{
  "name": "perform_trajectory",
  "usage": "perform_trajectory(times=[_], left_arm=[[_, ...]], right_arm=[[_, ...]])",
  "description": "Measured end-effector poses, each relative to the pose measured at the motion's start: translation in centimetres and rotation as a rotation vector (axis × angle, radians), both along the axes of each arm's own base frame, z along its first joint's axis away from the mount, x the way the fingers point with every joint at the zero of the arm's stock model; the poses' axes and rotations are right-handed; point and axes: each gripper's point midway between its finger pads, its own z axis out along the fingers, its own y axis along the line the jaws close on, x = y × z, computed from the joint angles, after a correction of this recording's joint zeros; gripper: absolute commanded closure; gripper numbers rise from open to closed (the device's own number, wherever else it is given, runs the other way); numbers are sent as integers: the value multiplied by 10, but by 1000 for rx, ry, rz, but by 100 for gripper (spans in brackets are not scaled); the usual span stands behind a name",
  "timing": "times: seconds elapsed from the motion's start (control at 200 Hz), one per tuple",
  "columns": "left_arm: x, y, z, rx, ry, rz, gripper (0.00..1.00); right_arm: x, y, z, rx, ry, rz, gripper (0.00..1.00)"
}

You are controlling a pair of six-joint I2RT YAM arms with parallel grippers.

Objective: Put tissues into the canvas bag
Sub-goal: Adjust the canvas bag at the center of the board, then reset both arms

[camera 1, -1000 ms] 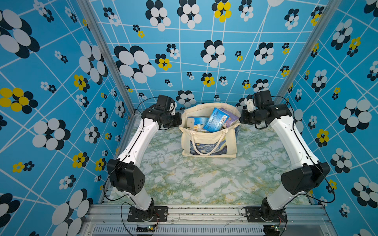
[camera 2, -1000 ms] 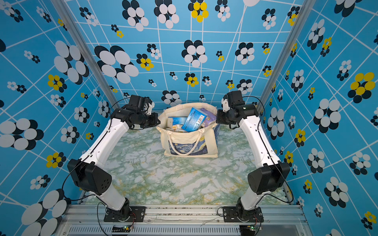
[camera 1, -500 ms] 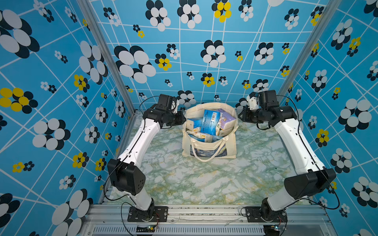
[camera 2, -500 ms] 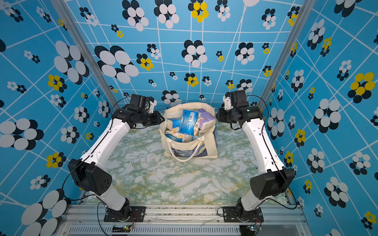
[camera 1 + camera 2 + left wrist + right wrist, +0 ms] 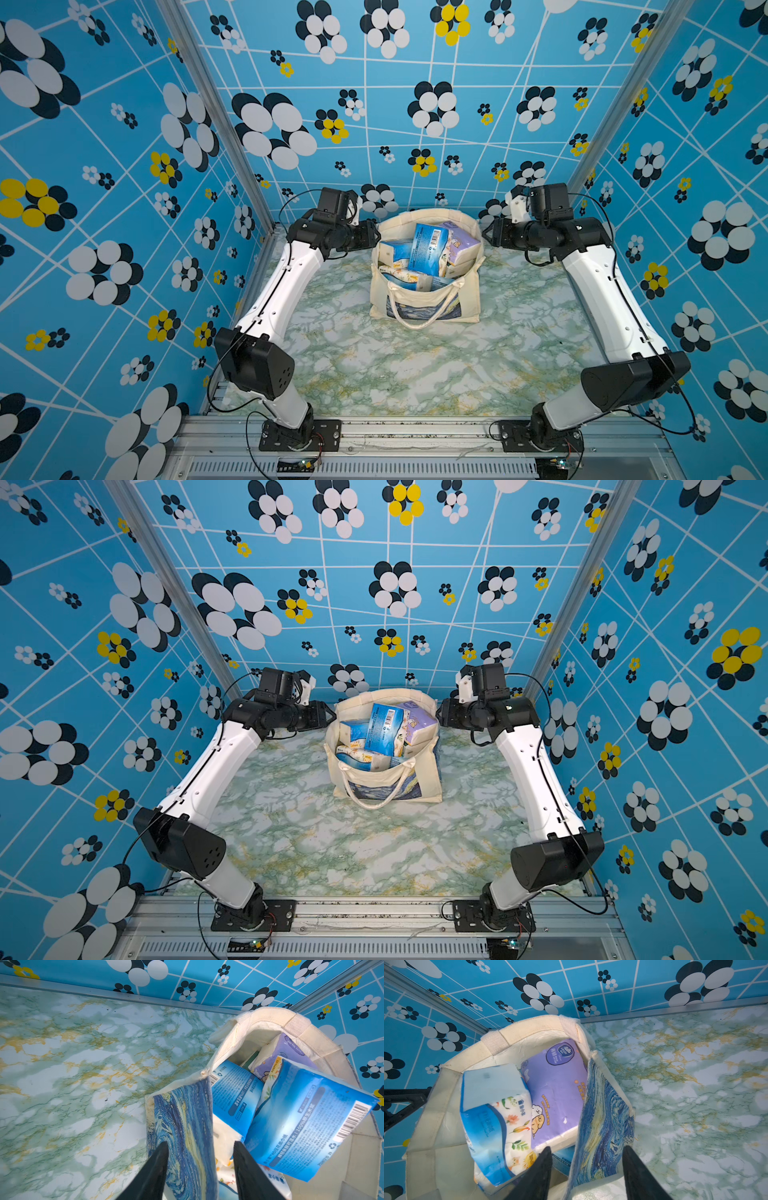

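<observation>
On the lilac pack [image 5: 556,1093]: "Vinda" in white on a dark purple badge, with small Chinese words beside it. More Chinese words in orange, too small to read. On the tall blue pack [image 5: 307,1118]: a barcode, a recycle sign, "4D" and "100%" among Chinese words. "100%" in yellow on its flower side. On the low blue pack [image 5: 232,1095]: a barcode, a recycle sign, "100%".

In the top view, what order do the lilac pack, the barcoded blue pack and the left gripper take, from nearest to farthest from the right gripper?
1. Lilac pack, at the bag's right side.
2. Barcoded blue pack, mid-bag.
3. Left gripper, at the bag's left wall.
</observation>
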Motion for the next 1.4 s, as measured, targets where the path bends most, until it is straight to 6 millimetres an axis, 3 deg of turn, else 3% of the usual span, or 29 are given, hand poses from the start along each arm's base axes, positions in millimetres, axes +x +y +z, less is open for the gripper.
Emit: perform_trajectory(times=[0.115, 0.215, 0.255, 0.355, 0.48, 0.61, 0.825, 0.975, 1.12, 1.265, 1.4], left_arm=[[-7, 25, 35, 4, -112, 48, 40], [-24, 65, 65, 23, -244, 139, 29], [-33, 83, 72, 36, -287, 184, 20], [-49, 123, 72, 51, -362, 301, 9], [-52, 163, 33, 83, -335, 415, 3], [-43, 186, -40, 110, -199, 463, 1], [-45, 194, -158, 152, -117, 424, 1], [-58, 194, -216, 182, -187, 407, 1], [-53, 197, -240, 188, -239, 413, 1], [-44, 193, -229, 208, -350, 395, 1], [-29, 162, -217, 290, -479, 314, 1]], right_arm=[[-6, -4, 7, -6, -36, -14, 37], [-15, -12, 10, -11, -85, -42, 33], [-21, -17, 9, -17, -103, -59, 30], [-38, -29, 0, -28, -146, -101, 26], [-51, -40, -10, -32, -163, -138, 25], [-49, -42, -18, -42, -151, -149, 24], [-47, -45, -36, -62, -113, -161, 23], [-48, -51, -45, -84, -98, -182, 22], [-47, -56, -45, -100, -102, -200, 15], [-42, -61, -50, -126, -106, -220, 7], [-39, -69, -70, -163, -95, -252, 1]])
